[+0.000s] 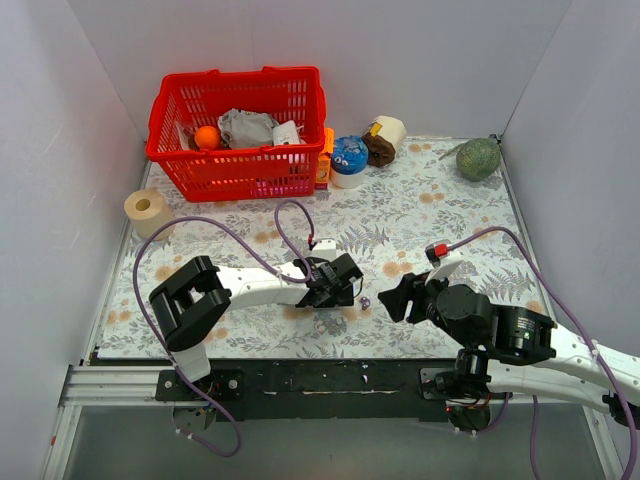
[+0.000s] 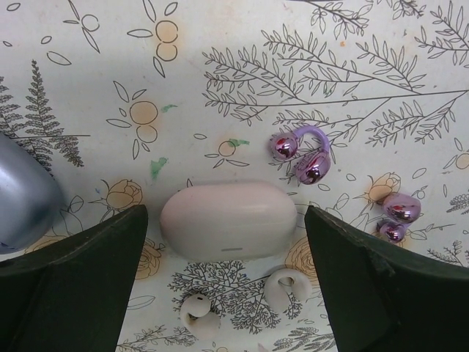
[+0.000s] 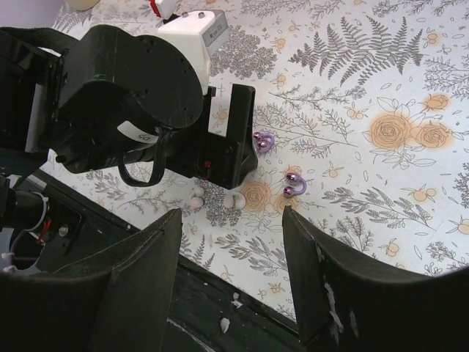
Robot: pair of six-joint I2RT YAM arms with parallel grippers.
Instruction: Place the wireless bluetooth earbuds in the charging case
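The charging case (image 2: 229,220), a pale closed pebble, lies on the floral cloth between the fingers of my left gripper (image 2: 226,249). The jaws are open, with a gap on each side of the case. One purple earbud (image 2: 300,154) with its loop lies just beyond the case, and a second (image 2: 396,216) lies by the right finger (image 2: 381,286). In the right wrist view both earbuds (image 3: 262,141) (image 3: 294,185) lie beside the left gripper (image 3: 227,139). My right gripper (image 3: 231,220) hangs open and empty over the table's near edge, to the right of them (image 1: 405,295).
Two pale white buds (image 2: 198,315) (image 2: 286,286) lie just in front of the case. A bluish-grey rounded shape (image 2: 22,198) sits at the left edge. A red basket (image 1: 240,130), tape roll (image 1: 148,208) and green fruit (image 1: 478,158) stand at the back.
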